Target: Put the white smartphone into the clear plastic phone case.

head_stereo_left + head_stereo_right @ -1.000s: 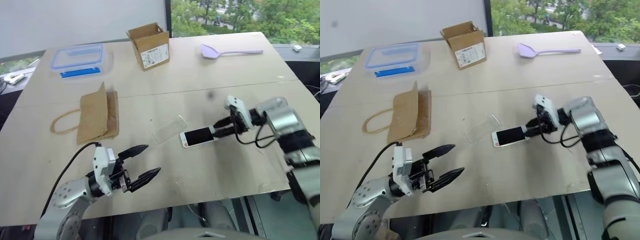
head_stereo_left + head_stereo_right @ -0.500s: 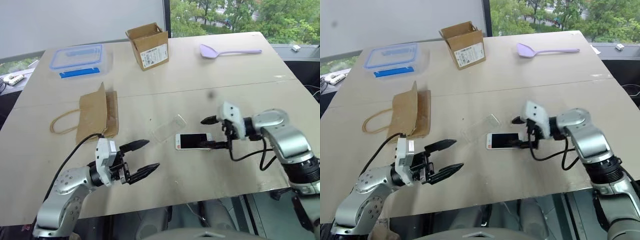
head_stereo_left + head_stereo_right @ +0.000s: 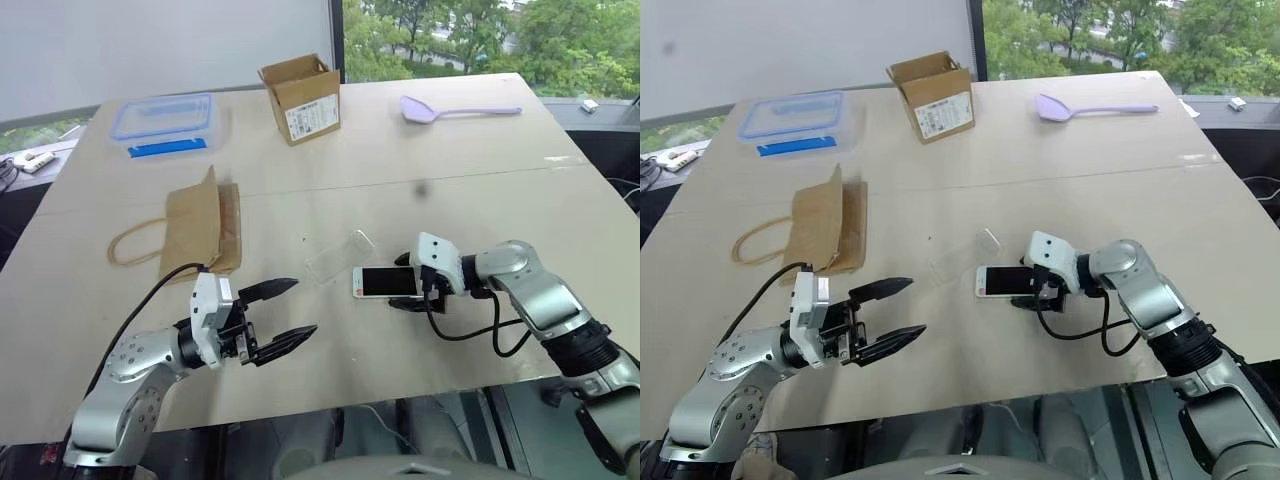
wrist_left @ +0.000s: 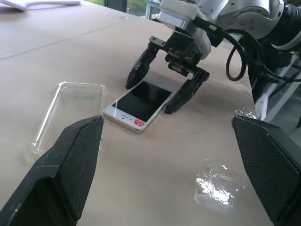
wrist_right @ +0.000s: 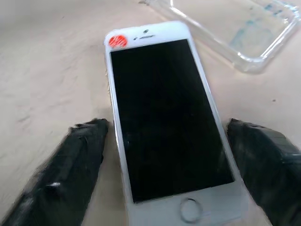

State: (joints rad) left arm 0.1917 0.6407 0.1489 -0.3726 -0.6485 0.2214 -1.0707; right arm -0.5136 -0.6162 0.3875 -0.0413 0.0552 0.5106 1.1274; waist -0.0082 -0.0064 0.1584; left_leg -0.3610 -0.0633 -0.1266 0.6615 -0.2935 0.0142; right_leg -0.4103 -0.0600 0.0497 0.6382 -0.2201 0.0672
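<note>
The white smartphone (image 3: 384, 282) lies flat and screen up on the table, an orange dot at its top end. The clear plastic phone case (image 3: 338, 257) lies empty just beyond that end, close to the phone. My right gripper (image 3: 405, 283) is low over the phone's home-button end. It is open, with one black finger (image 5: 87, 141) on each side, close to the phone's long edges. My left gripper (image 3: 288, 310) hovers open and empty near the table's front edge, to the left of the phone and pointing toward it.
A brown paper bag (image 3: 195, 225) lies at the left. At the back stand a blue-lidded clear container (image 3: 162, 118) and an open cardboard box (image 3: 300, 85). A purple spatula (image 3: 455, 108) lies at the back right. A scrap of clear plastic (image 4: 211, 181) lies near the front edge.
My right gripper let go of the phone's end, opened wide, then sank and narrowed astride that end. The phone has shifted a little leftward and lies flat. The left gripper has stayed put.
</note>
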